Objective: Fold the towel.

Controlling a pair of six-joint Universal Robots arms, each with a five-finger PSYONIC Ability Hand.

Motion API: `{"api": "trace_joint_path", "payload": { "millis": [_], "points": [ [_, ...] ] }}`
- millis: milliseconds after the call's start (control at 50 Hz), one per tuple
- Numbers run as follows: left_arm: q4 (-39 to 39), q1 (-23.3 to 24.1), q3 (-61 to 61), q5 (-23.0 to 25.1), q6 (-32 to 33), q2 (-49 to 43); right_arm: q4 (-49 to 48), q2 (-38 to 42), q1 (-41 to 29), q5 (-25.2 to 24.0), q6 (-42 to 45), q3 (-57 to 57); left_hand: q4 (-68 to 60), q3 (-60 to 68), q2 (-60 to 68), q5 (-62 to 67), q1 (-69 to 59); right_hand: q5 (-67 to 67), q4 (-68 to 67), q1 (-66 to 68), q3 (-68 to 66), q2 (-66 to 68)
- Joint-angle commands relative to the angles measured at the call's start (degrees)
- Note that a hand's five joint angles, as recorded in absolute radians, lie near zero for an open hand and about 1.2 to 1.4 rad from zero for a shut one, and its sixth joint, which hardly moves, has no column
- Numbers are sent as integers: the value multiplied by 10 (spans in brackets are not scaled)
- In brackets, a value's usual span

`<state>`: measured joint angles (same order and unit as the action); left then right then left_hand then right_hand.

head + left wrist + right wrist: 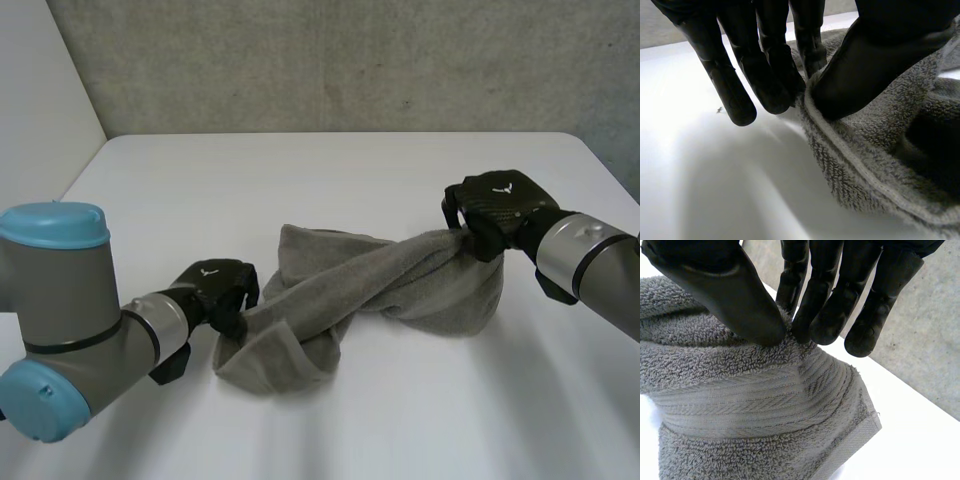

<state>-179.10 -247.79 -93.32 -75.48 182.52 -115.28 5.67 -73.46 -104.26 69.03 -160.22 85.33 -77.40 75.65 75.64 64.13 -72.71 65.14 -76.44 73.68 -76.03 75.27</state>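
A grey towel lies bunched and twisted across the middle of the white table. My left hand is at the towel's near-left end, low by the table. In the left wrist view the thumb presses the towel's hemmed edge against the fingers. My right hand holds the far-right end lifted off the table. There the thumb and fingers pinch the towel's banded edge, which hangs below the hand.
A grey wall runs behind the table's far edge. Bare tabletop lies in front of the towel and beyond it. A tiny dark speck sits on the table by my left fingertips.
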Motion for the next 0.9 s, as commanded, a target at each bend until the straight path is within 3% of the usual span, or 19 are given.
{"api": "trace_joint_path", "payload": {
  "millis": [20, 100, 140, 160, 180, 200, 220, 240, 280, 340, 400, 480, 520, 600, 740, 900],
  "points": [
    [-1, -9, 83, 35, 13, -36, 0, 37, -3, 0, 7, -75, -26, 44, 44, 59, -73, 49, -36, 63, -40, 47],
    [0, -9, 181, 34, 28, -51, -1, 70, -12, 8, 24, -158, -26, 44, 44, 59, -73, 49, -36, 63, -40, 47],
    [0, -9, 324, 31, 40, -62, -3, 86, -18, 15, 31, -223, -26, 44, 44, 59, -73, 49, -36, 63, -40, 47],
    [0, -9, 325, 31, 40, -62, -8, 98, -23, 25, 29, -296, -26, 44, 44, 59, -73, 49, -36, 63, -40, 47],
    [0, -9, 404, 30, 41, -62, -20, 105, -30, 48, 22, -368, -26, 44, 44, 59, -73, 49, -36, 63, -40, 47],
    [-4, -10, 479, 30, 40, -57, -20, 105, -30, 48, 22, -369, -26, 44, 44, 59, -73, 49, -36, 63, -40, 47],
    [-4, -10, 480, 30, 40, -57, -38, 104, -35, 76, 12, -423, -26, 44, 44, 59, -73, 49, -36, 63, -40, 47],
    [-14, -10, 549, 29, 41, -51, -38, 104, -35, 76, 12, -424, -26, 44, 44, 59, -73, 49, -36, 63, -40, 47],
    [-33, -10, 603, 27, 36, -44, -102, 91, -33, 127, -30, -480, -26, 44, 44, 59, -73, 49, -36, 63, -40, 47],
    [-81, -9, 656, 19, 23, -17, -171, 59, -29, 130, -77, -466, -26, 44, 44, 59, -73, 49, -36, 63, -40, 47],
    [-106, -11, 629, 18, 4, 6, -189, 47, -26, 121, -91, -447, -26, 44, 44, 59, -73, 49, -36, 63, -40, 47],
    [-113, -12, 554, 23, -11, 16, -197, 38, -23, 59, -95, -347, -26, 44, 44, 59, -73, 49, -36, 63, -40, 47],
    [-123, -17, 430, 28, -10, 23, -201, 35, -23, 40, -91, -306, -26, 44, 44, 59, -73, 49, -36, 63, -40, 47],
    [-150, -35, 311, 38, -1, 27, -199, 24, -22, -5, -38, -183, -26, 44, 44, 59, -73, 49, -36, 63, -40, 47],
    [-254, -65, 66, 94, 56, 27, -201, 23, -22, -19, 97, -8, -26, 44, 44, 59, -73, 49, -36, 63, -40, 47],
    [-320, -67, -17, 91, 104, -16, -208, 24, -21, -14, 163, 128, -26, 44, 44, 59, -73, 49, -36, 63, -40, 47]
  ]
}}
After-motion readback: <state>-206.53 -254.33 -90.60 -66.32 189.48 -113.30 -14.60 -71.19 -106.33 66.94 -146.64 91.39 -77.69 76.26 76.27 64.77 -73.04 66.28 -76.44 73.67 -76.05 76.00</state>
